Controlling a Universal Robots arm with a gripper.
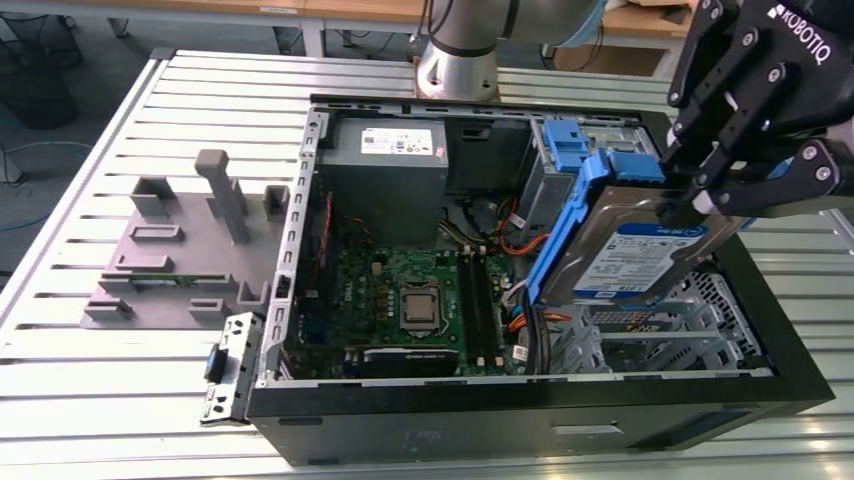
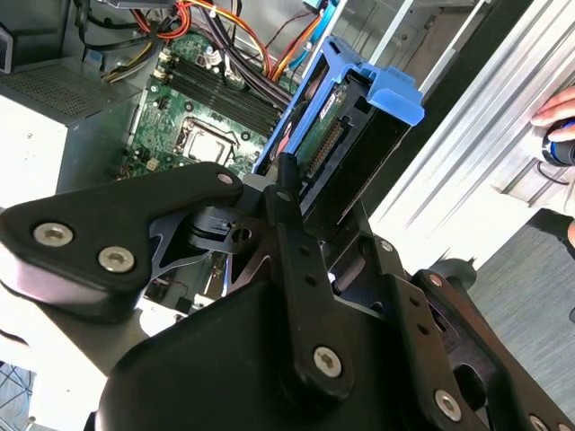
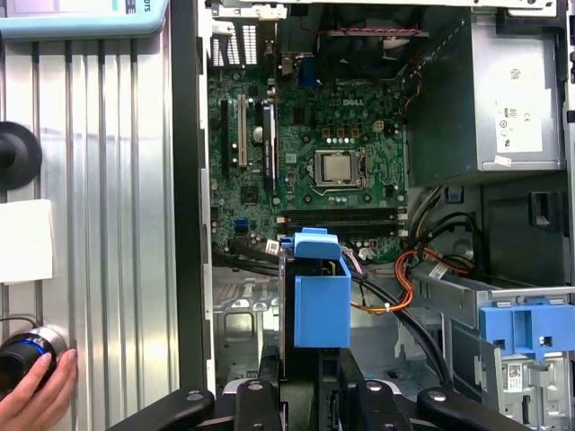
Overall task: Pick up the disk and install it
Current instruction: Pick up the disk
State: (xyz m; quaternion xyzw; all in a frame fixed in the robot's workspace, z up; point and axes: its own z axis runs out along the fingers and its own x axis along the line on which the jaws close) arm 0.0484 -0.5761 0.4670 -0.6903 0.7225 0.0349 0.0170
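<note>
Gripper is clamped on the disk, jaws closed on its upper end. The disk is off the table and steeply tilted, label side toward the exterior camera. It hangs in the open top of the case, over the drive cage. Its lower end is down by the cable bundle next to the motherboard; can't tell if it touches anything.

Slatted metal table carries everything. Arm base stands at the table's far edge in the exterior view, behind the case. Black PC case lies on its side with the panel off, toward the table's edge on the exterior view's right. Grey plastic fixture sits just beside the case, toward the table's edge on the exterior view's left.

Inside the case:
- Grey power supply with a white sticker, against the far wall.
- Green motherboard in front of it, with the CPU about mid-board.
- Blue latch upright by the far wall, just behind the disk.

Blue side rail runs down the disk's left edge in the exterior view. In the first wrist view it stands straight ahead of the gripper. In the second wrist view the disk's connector faces the camera.

A person's hand rests on a small black round object on the table, outside the case wall.
</note>
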